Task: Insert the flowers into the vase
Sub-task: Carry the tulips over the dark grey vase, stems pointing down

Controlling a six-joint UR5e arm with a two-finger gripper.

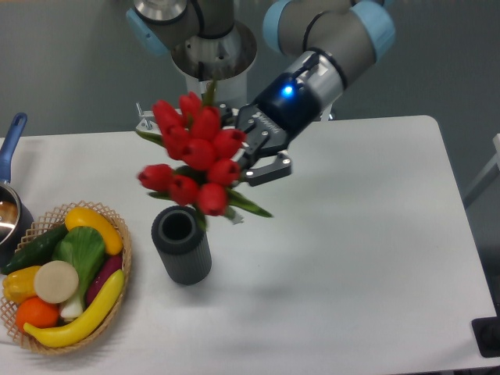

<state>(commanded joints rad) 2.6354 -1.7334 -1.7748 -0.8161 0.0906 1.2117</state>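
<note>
Gripping: the gripper (248, 160) was clamped on the flowers (195, 152), its dark fingers (269, 168) closed on the bunch from the right, though the exact contact on the stems was hidden behind the buds.
Flowers: the bunch of red tulips hung in the air above and just right of the vase's mouth, tilted, with the buds toward the camera and a green leaf sticking out to the lower right.
Stems: their ends could not be made out; the lowest bud sat close over the vase's rim, so whether anything had entered the mouth could not be told.
Vase: the vase (181, 244) stood upright on the table (351, 234), its dark round mouth open and seemingly unfilled.
Done, by my judgement: the pick-up and the carry toward the vase were complete.
Left, by my judgement: righting the bunch so the stems pointed down, lining them up with the mouth, lowering, and letting go.
Left of the vase: a basket (121, 242) of vegetables lay nearby.
Further left of the vase: a blue-handled pot (9, 205) sat at the table edge.
</note>
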